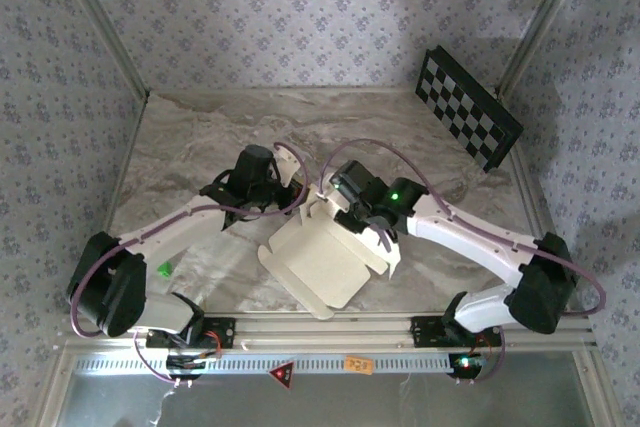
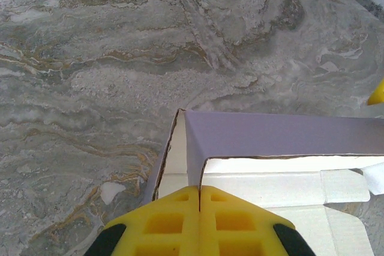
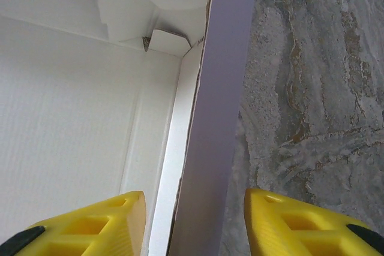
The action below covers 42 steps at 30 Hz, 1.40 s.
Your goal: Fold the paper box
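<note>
The paper box (image 1: 325,262) lies partly folded at the table's near middle, cream-white inside and pale lilac outside. My left gripper (image 1: 296,205) is at its far left corner. In the left wrist view the yellow fingers (image 2: 174,220) are pressed together on the corner end of the raised lilac wall (image 2: 270,133), so the left gripper (image 2: 199,191) is shut on the card. My right gripper (image 1: 350,219) is at the box's far right side. There it is open (image 3: 195,220), with one finger (image 3: 108,223) over the box floor (image 3: 72,118) and the other over the table, and the upright lilac side wall (image 3: 219,88) between them untouched.
A black-and-white checkerboard panel (image 1: 468,107) leans at the back right corner. A small green item (image 1: 165,269) lies on the marble table (image 1: 200,137) by the left arm. Patterned walls close off three sides, and a metal rail (image 1: 330,327) runs along the near edge.
</note>
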Available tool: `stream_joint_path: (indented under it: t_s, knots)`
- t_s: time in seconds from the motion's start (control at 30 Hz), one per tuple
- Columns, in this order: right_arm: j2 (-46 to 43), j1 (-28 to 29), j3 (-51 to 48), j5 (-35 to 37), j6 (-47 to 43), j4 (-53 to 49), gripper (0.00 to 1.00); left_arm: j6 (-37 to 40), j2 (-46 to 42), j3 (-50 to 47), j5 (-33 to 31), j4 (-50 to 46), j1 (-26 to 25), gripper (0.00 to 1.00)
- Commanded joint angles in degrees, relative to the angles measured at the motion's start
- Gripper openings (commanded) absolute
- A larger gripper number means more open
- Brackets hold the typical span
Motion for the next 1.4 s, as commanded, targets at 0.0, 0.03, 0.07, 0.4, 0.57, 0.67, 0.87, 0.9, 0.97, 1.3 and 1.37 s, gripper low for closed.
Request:
stream_joint_path:
  t_s: [0.0,0.03,0.07,0.4,0.57,0.67,0.87,0.9,0.97,1.3,1.37]
  knots:
    - [-2.7,-0.1,3.8,-3.8,1.0,-1.4,0.51,-0.8,0.2,-1.8,0.1,-2.2,-0.5,0.0]
    - [-3.3,-0.3,4.0,-5.0,1.5,-1.1,0.51,-0.8,0.2,-1.9,0.0,-2.2,-0.5,0.0]
    - [-3.7,-0.6,4.2,-5.8,2.0,-0.6,0.51,-0.8,0.2,-2.0,0.1,-2.1,-0.6,0.0]
    - [-3.8,-11.0,3.6,-21.2,16.4,2.3,0.5,-0.7,0.2,-2.5,-0.2,-2.2,-0.8,0.0]
    - [-2.3,-14.5,0.2,-26.9,17.0,3.9,0.47,-0.6,0.3,-2.5,-0.2,-2.0,-0.8,0.01]
    - [-1.6,-15.5,-1.2,-27.8,17.1,5.2,0.47,-0.6,0.3,-2.3,0.3,-2.1,-0.9,0.02]
    - [0.6,-16.0,-2.8,-27.7,16.4,5.4,0.45,-0.7,0.2,-2.3,0.2,-2.2,-0.8,0.04]
    - [0.9,-16.1,-3.0,-27.7,16.3,5.5,0.45,-0.6,0.2,-2.2,0.3,-2.4,-0.8,0.04]
    - [1.2,-16.1,-3.3,-27.9,16.4,5.6,0.45,-0.7,0.0,-2.3,0.2,-2.5,-0.9,0.06]
    - [2.0,-16.4,-4.2,-29.0,16.8,6.5,0.42,-2.5,-5.2,-1.8,3.2,-1.6,-0.8,0.26]
    - [2.0,-16.4,-4.2,-29.1,16.9,6.8,0.41,-2.7,-6.1,-1.3,3.1,-2.0,-0.9,0.26]
